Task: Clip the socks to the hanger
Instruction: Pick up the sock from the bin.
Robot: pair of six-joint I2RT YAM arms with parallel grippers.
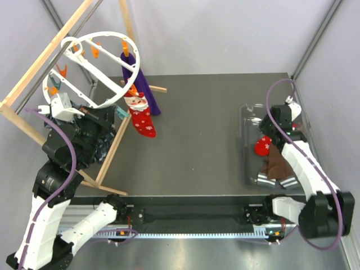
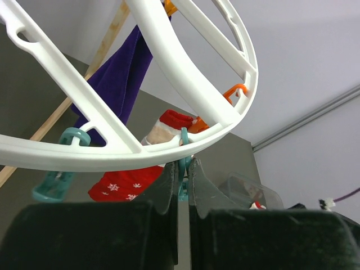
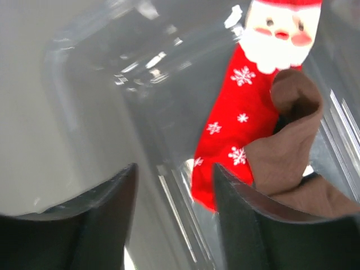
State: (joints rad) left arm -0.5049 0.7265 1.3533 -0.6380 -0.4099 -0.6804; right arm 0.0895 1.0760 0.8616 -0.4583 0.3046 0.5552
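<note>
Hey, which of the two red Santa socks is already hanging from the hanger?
The Santa sock beside the purple sock, dangling from the white hanger. The other Santa sock lies in the clear bin on the right.

Closed left tool [image 2: 183, 170] touches teal clip [image 2: 184, 140] under hanger [image 2: 185, 73] rim.

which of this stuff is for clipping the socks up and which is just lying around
For the job: hung Santa sock, loose Santa sock, purple sock, brown socks with striped cuffs, white ring hanger.
Lying about: clear bin, wooden frame.
</note>
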